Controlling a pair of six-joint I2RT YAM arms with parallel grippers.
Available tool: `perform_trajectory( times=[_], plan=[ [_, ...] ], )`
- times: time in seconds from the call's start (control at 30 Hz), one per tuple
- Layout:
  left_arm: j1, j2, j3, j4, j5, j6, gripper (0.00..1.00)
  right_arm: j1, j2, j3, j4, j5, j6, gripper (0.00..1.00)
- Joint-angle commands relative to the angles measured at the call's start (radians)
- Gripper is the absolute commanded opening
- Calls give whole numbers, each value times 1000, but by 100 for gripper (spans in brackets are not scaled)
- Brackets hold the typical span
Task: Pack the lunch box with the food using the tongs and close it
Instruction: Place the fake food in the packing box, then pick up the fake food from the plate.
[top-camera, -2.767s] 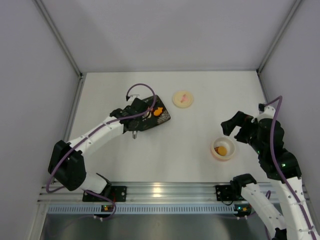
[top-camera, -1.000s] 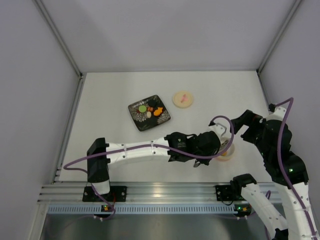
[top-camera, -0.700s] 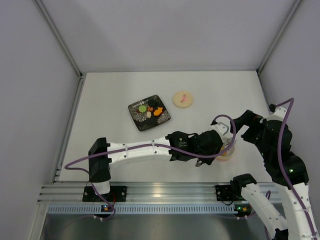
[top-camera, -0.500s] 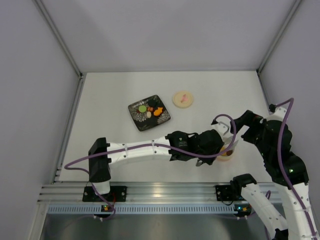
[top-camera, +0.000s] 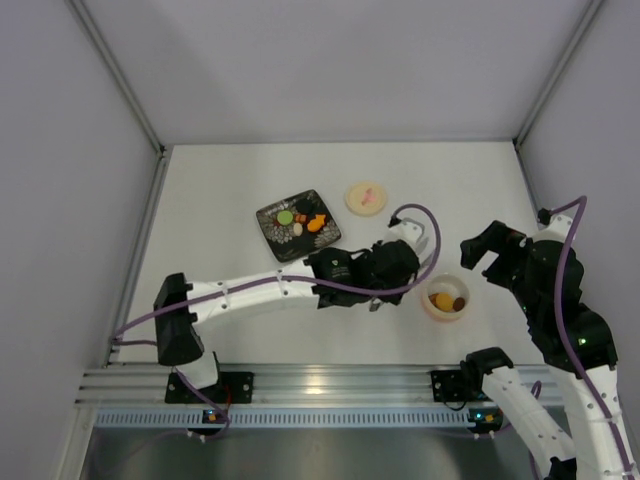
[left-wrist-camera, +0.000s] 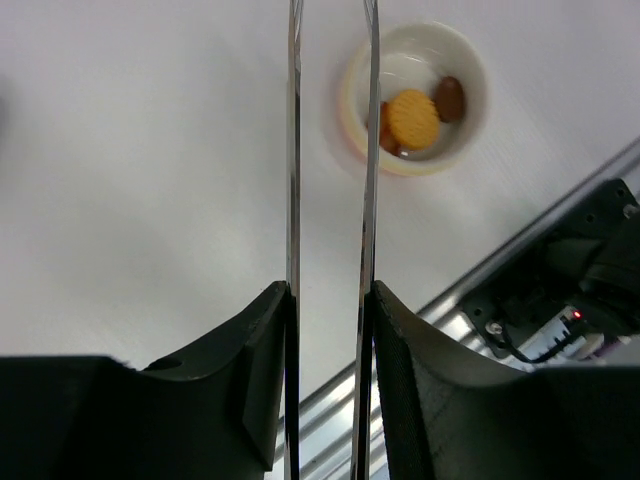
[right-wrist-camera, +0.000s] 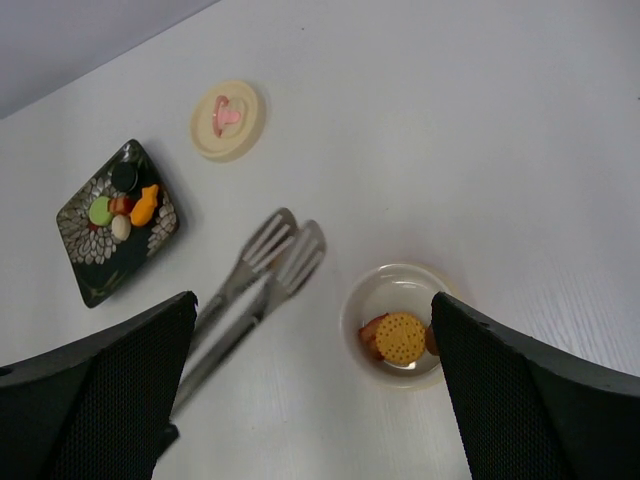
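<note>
White tabletop (top-camera: 220, 190), grey walls (top-camera: 330, 70) round it. My left gripper (left-wrist-camera: 328, 330) pinches the tongs (left-wrist-camera: 293, 150) by both arms; blades parted, nothing between them. My right gripper (top-camera: 480, 252) is spread wide, empty, just beside the lunch box (left-wrist-camera: 420, 48). It sits near the right arm, open, orange biscuit (left-wrist-camera: 412, 118) and brown bits (left-wrist-camera: 450, 98) inside. Its lid (top-camera: 365, 197) lies well apart, further back, by the dark plate (top-camera: 280, 243) with more food (top-camera: 300, 220). Next pick, I reckon: bring blades level over the plate, straddle one piece, squeeze gently so it doesn't pop out, lift straight up before swinging across.

Tongs (left-wrist-camera: 292, 150) tips (left wrist view) are cut off.
</note>
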Motion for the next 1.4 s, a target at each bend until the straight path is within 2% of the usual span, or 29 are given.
perform_trajectory(
  times=[0.0,0.1,0.2,0.3,0.5,0.83,1.37],
  plan=[
    [114,-179,-69,-39,-112,-46,42,-13,-15,23,-20,7,-16,100],
    [194,-278,-175,-49,-133,-69,42,-15,-15,20,-19,4,-14,99],
    [347,-352,-278,-42,-123,-68,43,-15,-12,17,-13,-5,-8,99],
    [449,-383,-350,-39,-107,-48,44,-15,-12,13,-7,-19,-4,99],
    [564,-371,-436,-20,-89,-35,46,-15,-12,-4,4,-28,-1,100],
    [603,-325,-484,11,-69,-37,45,-15,-12,-7,4,-28,-10,99],
    [604,-245,-490,46,-61,-32,45,-15,-17,-23,9,-25,-14,99]
  ],
)
